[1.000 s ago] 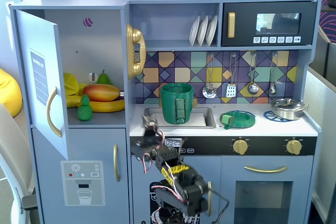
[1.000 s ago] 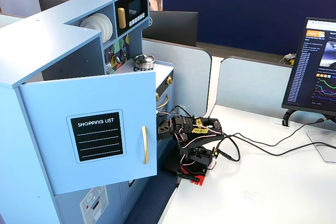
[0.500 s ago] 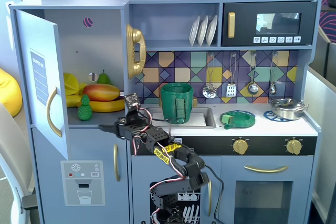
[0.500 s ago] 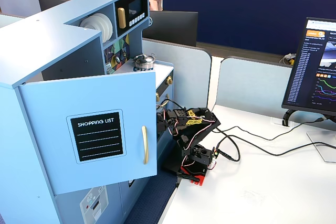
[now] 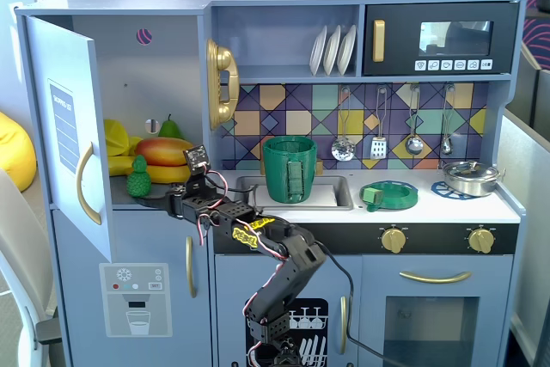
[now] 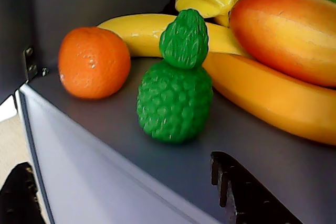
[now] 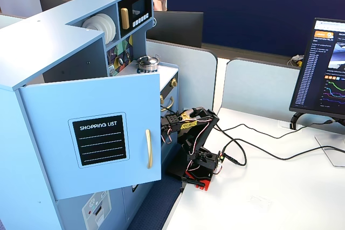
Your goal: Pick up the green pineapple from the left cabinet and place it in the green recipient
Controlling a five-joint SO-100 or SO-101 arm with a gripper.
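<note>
The green pineapple (image 5: 138, 177) is seen standing upright on the shelf of the left cabinet (image 5: 159, 100), near the shelf's front edge, with the cabinet door (image 5: 67, 126) swung wide open toward the left of a fixed view. In the wrist view the pineapple (image 6: 176, 85) is set just in front of a long yellow banana (image 6: 262, 90), with an orange (image 6: 93, 62) to its left near the door hinge and a large red-and-orange mango (image 6: 286, 30) resting on the banana at the right; whether pineapple and banana are touching cannot be told. The gripper (image 5: 168, 201) is held out level at the shelf's front edge, just right of the pineapple and apart from it — nothing is gripped. Only one toothed finger (image 6: 247, 195) is shown at the bottom of the wrist view, lying low over the shelf's front edge, and the gripper is part open. The green recipient (image 5: 290, 168) is placed upright in the sink (image 5: 331, 195) at the middle of the worktop, its ribbed handle strip turned to the front, well apart from the cabinet shelf. In the side-on fixed view the arm (image 7: 191, 133) is seen reaching from its base on the white table (image 7: 269, 187) toward the kitchen, its front end hidden behind the open door (image 7: 97, 133).
</note>
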